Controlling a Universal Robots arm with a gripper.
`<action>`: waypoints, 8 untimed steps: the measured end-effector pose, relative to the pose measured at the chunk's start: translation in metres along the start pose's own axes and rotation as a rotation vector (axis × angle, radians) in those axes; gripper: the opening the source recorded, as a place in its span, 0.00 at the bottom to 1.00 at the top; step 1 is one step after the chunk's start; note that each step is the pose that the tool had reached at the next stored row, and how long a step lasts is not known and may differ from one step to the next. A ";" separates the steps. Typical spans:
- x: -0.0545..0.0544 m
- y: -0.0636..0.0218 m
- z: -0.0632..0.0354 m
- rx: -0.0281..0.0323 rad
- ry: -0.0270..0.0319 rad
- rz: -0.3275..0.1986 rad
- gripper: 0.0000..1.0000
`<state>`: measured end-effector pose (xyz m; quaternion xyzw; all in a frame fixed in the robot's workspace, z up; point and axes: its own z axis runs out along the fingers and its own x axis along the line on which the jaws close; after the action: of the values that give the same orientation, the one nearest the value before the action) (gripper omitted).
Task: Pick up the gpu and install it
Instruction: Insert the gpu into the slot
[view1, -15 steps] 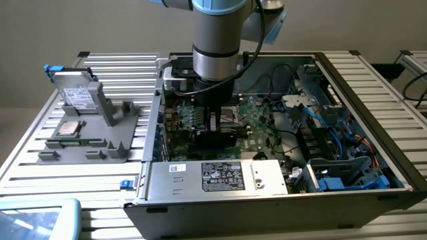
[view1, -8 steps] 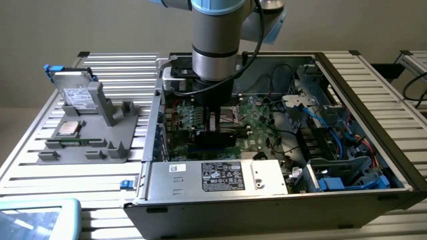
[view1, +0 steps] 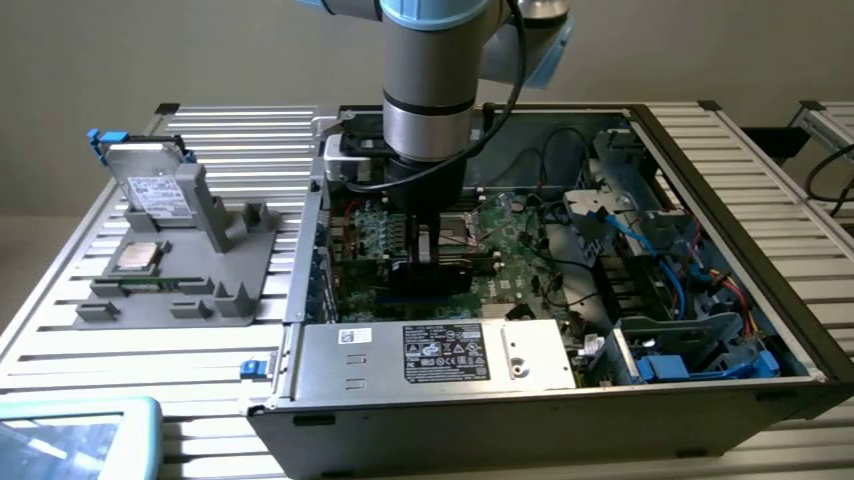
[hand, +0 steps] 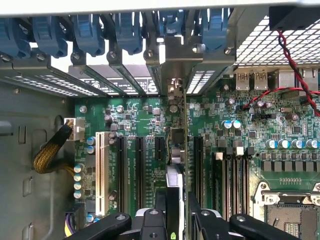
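Observation:
The arm reaches down into the open computer case (view1: 747, 300), with my gripper (view1: 430, 252) low over the green motherboard (view1: 514, 250). The gripper (hand: 175, 220) is shut on the gpu (hand: 174, 185), which the wrist view shows edge-on, standing upright between the two fingers (hand: 150, 220). The card runs over the black expansion slots (hand: 141, 170) toward the case's rear wall. Its silvery end bracket (hand: 175, 60) is up against the rear slot openings, among the blue retaining clips (hand: 127, 32). In the exterior view the gpu (view1: 430, 278) is a dark slab below the gripper.
A grey parts holder (view1: 200, 270) on the exterior view's left carries a silver drive with blue clips (view1: 147, 175) and a processor (view1: 138, 256). The power supply box (view1: 441, 352) lines the case's near edge. Red and black cables (view1: 667, 270), a yellow cable bundle (hand: 50, 155) and the processor socket (hand: 292, 210) lie around the slots.

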<state>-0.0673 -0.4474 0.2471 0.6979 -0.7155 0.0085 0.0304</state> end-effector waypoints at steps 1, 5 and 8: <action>0.000 0.0000 0.0000 0.0002 -0.0001 0.000 0.27; 0.000 0.0001 0.0000 0.0004 -0.0008 -0.001 0.27; 0.000 0.0001 0.0000 0.0008 -0.0018 -0.004 0.27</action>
<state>-0.0674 -0.4476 0.2471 0.6995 -0.7140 0.0081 0.0295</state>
